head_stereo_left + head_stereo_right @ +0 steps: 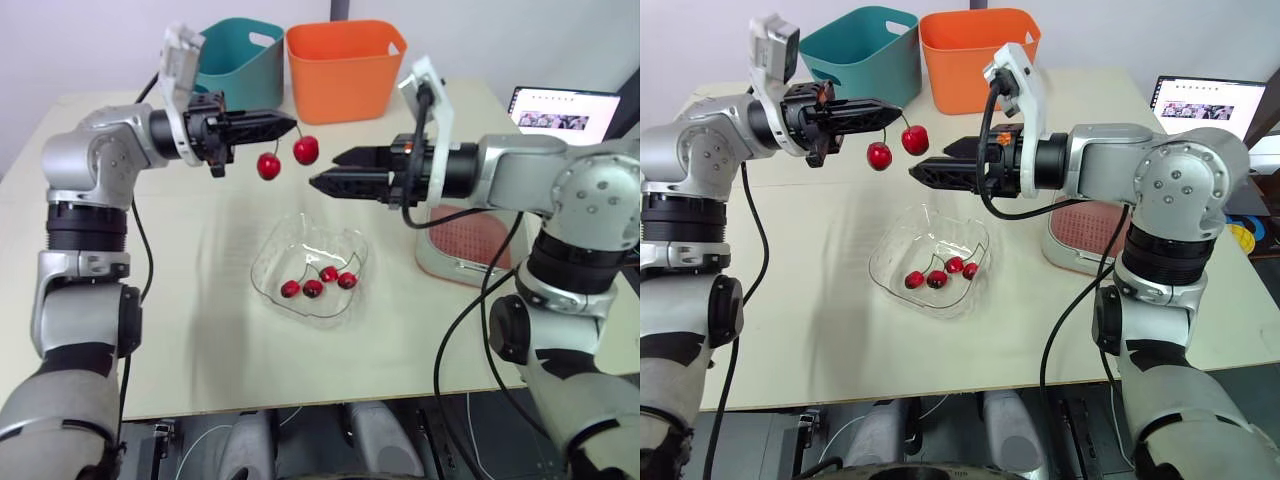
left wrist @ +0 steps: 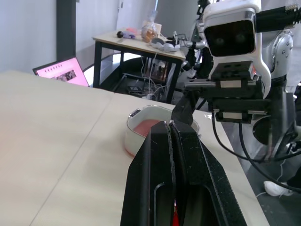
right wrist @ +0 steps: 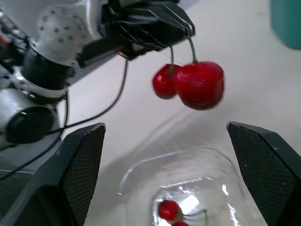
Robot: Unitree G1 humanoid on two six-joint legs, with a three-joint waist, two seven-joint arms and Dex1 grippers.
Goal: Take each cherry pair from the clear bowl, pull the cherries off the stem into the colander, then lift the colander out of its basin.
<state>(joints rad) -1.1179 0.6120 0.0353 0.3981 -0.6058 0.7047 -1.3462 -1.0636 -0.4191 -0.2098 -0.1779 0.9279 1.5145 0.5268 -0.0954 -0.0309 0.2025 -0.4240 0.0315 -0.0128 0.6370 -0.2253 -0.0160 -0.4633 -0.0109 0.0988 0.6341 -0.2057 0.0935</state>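
Now we pinch the cherry pair (image 1: 306, 150) in our left gripper (image 1: 294, 124) above the clear bowl (image 1: 257, 272), our right gripper (image 1: 324, 170) open nearby.

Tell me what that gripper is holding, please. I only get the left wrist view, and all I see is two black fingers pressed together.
Observer: The left gripper pinches the stem of a cherry pair, which dangles in mid-air.
Visitor: And the other arm, the one facing my camera?
Observer: The right gripper is open, its tips close to the nearer hanging cherry.
Visitor: Are there more cherries to do?
Observer: Yes, four cherries lie in the clear bowl below both grippers.
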